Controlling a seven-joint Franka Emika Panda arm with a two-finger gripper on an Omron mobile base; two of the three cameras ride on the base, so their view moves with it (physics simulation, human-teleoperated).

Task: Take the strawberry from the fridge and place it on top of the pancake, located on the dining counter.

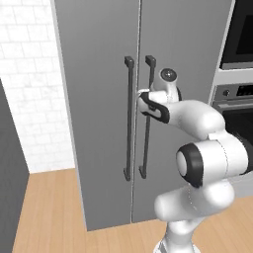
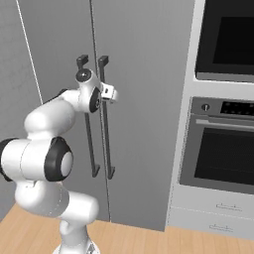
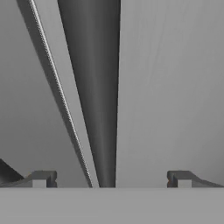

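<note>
The fridge (image 1: 94, 99) stands in front of me, tall and matte grey, with both doors shut. Two long dark bar handles run down either side of the door seam. My gripper (image 1: 147, 101) (image 2: 101, 94) is up against the right door's handle (image 1: 146, 143), about a third of the way down it. In the hand view the gripper (image 3: 112, 179) is open, and that handle (image 3: 94, 87) runs between the two fingertips (image 3: 43, 178) without either touching it. The strawberry is hidden behind the shut doors. The pancake and the dining counter are out of view.
A built-in oven (image 2: 223, 149) with a second dark-glass oven (image 2: 228, 39) above it and drawers (image 2: 218, 218) below stands right of the fridge. To the fridge's left are a white brick wall (image 1: 29, 89) and a dark panel (image 1: 10, 173). Wood floor (image 1: 49, 212) lies below.
</note>
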